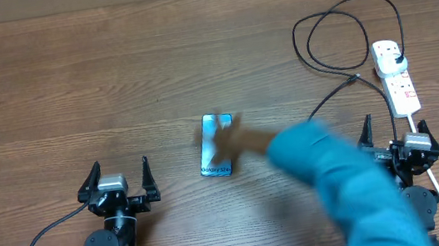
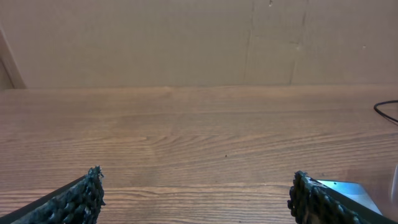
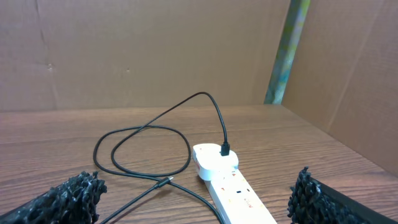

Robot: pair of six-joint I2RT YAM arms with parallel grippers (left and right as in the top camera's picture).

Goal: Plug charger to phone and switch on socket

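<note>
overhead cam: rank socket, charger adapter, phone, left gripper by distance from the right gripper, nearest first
1. socket: its near end is just ahead of the right gripper.
2. charger adapter: plugged in at the socket's far end.
3. phone: well off to the left, mid-scene.
4. left gripper: far left, beyond the phone.

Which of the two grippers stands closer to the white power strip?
The right gripper: the power strip lies just ahead of it, while the left gripper sits far off, beyond the phone.
</note>
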